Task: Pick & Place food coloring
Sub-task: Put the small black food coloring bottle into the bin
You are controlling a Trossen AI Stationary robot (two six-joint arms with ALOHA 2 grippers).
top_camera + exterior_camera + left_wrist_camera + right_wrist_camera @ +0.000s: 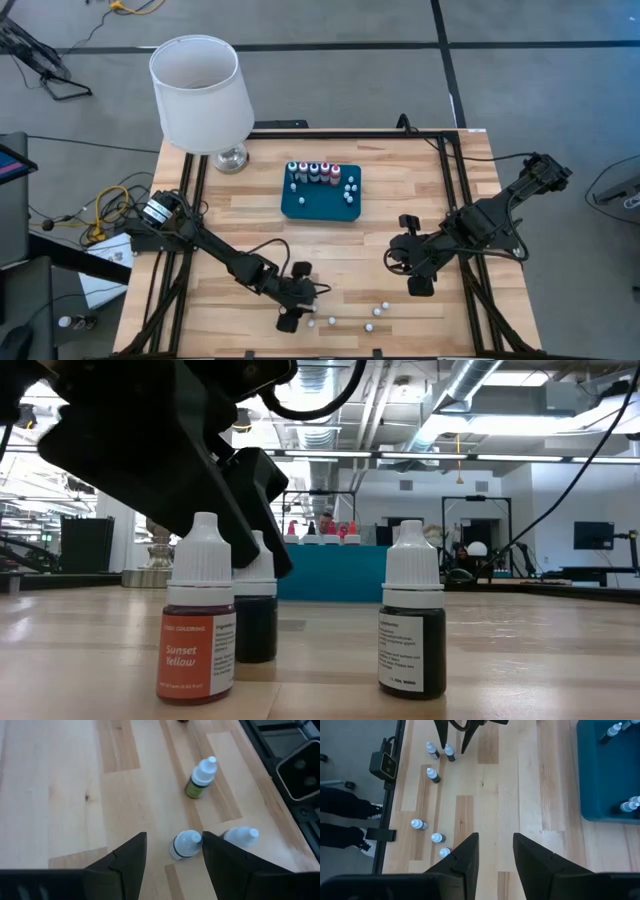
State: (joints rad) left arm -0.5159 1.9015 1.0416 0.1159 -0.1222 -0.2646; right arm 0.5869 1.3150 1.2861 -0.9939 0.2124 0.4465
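Note:
Several food coloring bottles stand in a row in the teal tray [320,206] at mid-table. More stand loose near the front edge [369,326]. My left gripper [300,300] is low over these, open. A dark bottle with a white cap [184,845] stands upright on the table between its fingers, close to one of them. An orange bottle [197,630] and another dark one [412,625] stand beside it. My right gripper [415,270] hangs open above the table's right half with nothing between its fingers [495,855]. My left gripper slants down from the table's left, one finger on either side of the dark bottle. One finger [215,850] stands right by the bottle's white cap [192,838]. I cannot tell whether it touches. The bottle stands upright on the table.
A white-shaded lamp [200,95] stands at the far left corner. A black frame [450,140] runs along the table's edges. Bare wood lies between the tray and the loose bottles [418,824].

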